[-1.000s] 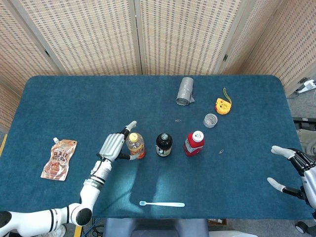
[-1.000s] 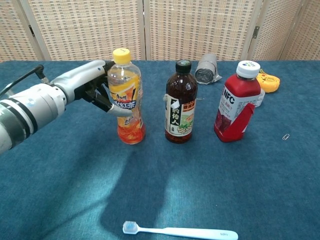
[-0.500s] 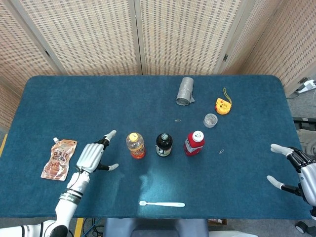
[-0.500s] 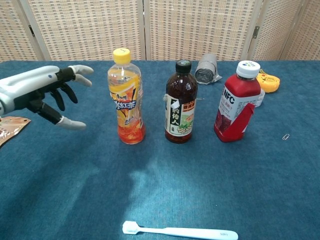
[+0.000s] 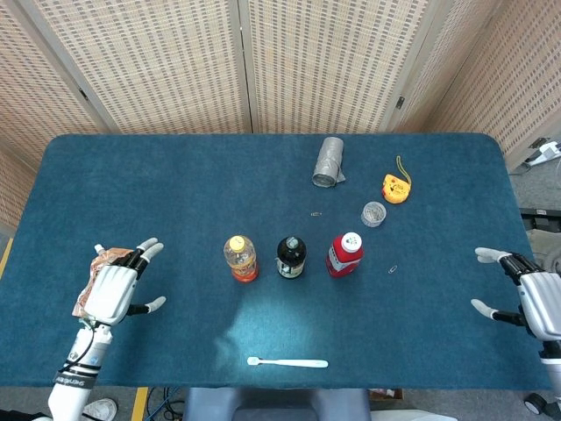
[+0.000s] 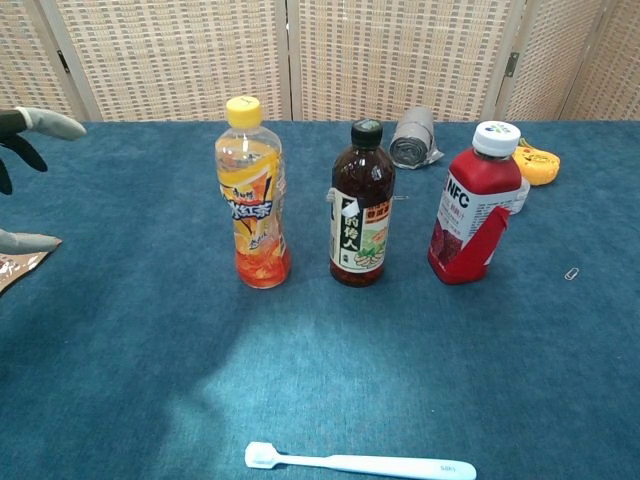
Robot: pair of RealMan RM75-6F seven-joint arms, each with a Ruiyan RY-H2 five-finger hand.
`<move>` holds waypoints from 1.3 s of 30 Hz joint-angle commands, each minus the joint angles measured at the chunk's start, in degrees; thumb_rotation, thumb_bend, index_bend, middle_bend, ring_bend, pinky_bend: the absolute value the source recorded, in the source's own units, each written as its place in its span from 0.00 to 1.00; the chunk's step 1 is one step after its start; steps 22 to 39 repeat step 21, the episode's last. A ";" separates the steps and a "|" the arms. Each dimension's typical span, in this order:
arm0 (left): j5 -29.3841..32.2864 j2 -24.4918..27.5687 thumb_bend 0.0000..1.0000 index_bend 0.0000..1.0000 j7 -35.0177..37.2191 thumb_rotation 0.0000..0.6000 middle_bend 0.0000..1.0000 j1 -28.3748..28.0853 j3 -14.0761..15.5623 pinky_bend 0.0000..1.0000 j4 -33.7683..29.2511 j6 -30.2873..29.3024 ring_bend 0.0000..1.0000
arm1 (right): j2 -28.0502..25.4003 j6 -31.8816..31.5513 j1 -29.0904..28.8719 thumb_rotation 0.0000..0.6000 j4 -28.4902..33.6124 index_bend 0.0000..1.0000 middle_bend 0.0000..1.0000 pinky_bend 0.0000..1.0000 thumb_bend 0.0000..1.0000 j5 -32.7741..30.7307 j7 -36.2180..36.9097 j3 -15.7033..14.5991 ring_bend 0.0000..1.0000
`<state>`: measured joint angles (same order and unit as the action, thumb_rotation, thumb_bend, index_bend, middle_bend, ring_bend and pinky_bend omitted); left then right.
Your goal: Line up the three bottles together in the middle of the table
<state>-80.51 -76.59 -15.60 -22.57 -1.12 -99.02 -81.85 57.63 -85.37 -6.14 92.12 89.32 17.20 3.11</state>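
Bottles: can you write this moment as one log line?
bottles: orange, dark, red upright in row | left hand open | right hand open

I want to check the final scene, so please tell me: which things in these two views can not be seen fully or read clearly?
- Left hand: chest view's left edge cuts it; only fingers show.
- Right hand: head view's right edge cuts its arm; absent from chest view.
- Snack pouch: largely covered by the left hand in head view; only a corner shows in chest view.
- Tape measure: partly behind the red bottle in chest view.
- Small round item: too small to identify.
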 commanded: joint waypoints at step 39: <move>-12.19 5.93 0.07 0.28 4.37 1.00 0.20 10.84 5.56 0.40 5.35 -8.95 0.26 | 0.20 3.16 -0.70 1.00 -0.26 0.32 0.36 0.44 0.00 -1.96 -0.85 -0.02 0.30</move>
